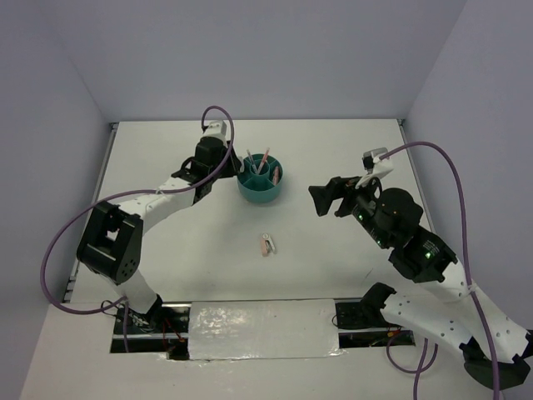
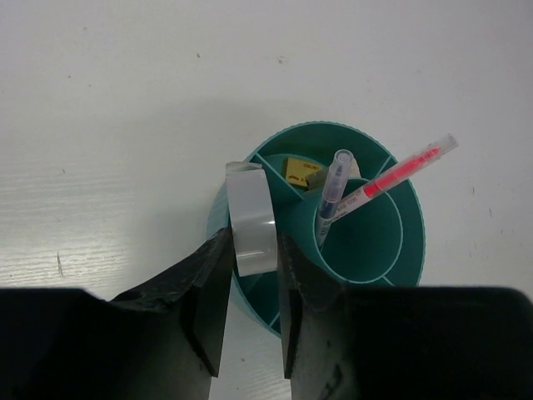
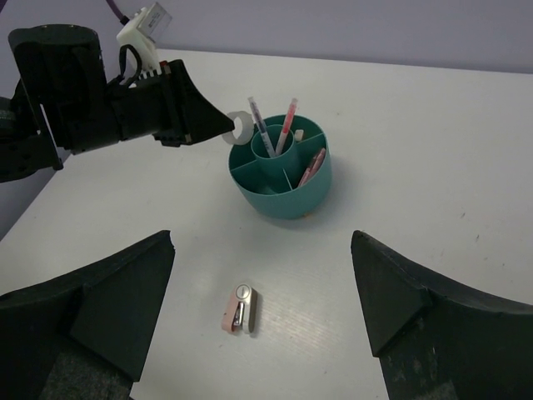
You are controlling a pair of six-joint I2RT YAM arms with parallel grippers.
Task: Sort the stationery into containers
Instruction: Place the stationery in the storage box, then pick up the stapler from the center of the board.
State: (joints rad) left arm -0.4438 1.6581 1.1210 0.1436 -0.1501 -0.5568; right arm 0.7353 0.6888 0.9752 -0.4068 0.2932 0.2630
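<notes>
My left gripper (image 2: 254, 250) is closed partway on a clear tape ring (image 2: 248, 208), one black finger against each flat side. The ring stands upright on its edge, and most of it shows beyond my fingertips. I hold it at the left edge of the round teal plastic desk organiser (image 2: 414, 250), over the rim and the outer compartment there. I cannot tell whether the tape touches the rim.

Two pens lean in the organiser's central cup (image 2: 366, 246): a thin grey pen (image 2: 335, 193) with a clear cap, and a thin pink pen (image 2: 401, 169) slanting out to the right. A small yellowish piece (image 2: 300, 171) lies in an outer compartment on the far side of the cup. In my right wrist view a pink item (image 3: 313, 165) sits in the compartment to the right of the cup, too small to name surely.

My right gripper (image 3: 262, 242) is spread wide and holds nothing. It hangs above the white table (image 3: 433, 150), well apart from the organiser and pointing toward it. A pink-white clip (image 3: 240, 308) with a silvery middle lies flat on the table between the organiser and the arm bases. In my right wrist view it shows between my two open fingers, below them and untouched.

From above, my left gripper is just beside the organiser on its left, and my right gripper is off to its right.
</notes>
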